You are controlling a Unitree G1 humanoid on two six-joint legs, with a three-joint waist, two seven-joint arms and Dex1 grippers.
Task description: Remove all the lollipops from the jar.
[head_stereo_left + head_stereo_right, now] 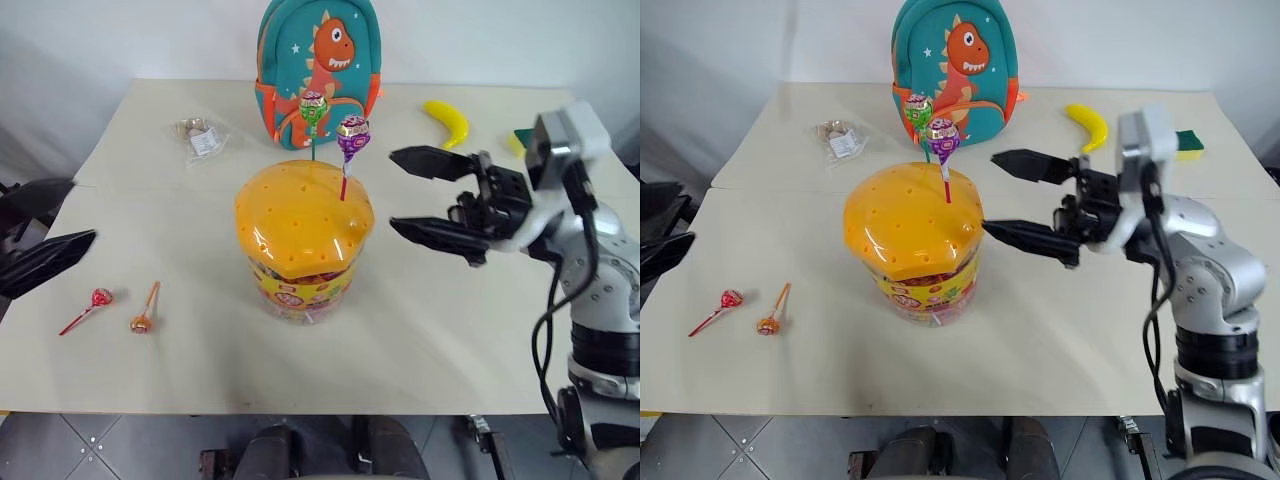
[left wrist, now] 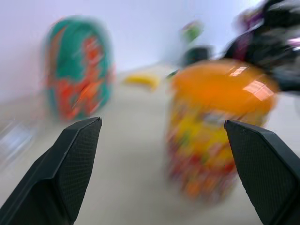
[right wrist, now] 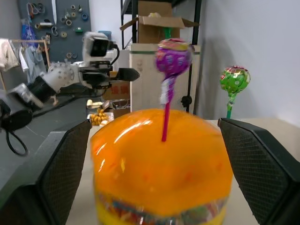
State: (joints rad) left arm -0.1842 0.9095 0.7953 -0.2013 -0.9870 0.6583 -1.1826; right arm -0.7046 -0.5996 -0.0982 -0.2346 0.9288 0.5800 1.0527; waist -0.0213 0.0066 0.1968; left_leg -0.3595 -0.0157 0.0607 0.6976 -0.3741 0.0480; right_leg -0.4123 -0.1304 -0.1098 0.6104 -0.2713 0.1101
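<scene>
Left wrist view: jar (image 2: 213,126) blurred (lollipops indistinct).

Open table on the near side, crowded behind the tub!

The big clear tub with the domed orange lid (image 1: 303,222) stands mid-table, purple-wrapped lollipop (image 1: 352,137) and green-wrapped lollipop (image 1: 313,107) sticking up from it. The teal dinosaur backpack (image 1: 317,60) blocks close behind; the wide-open right gripper (image 1: 431,196) fills the right flank; bare cream table (image 1: 200,350) lies in front.
</scene>
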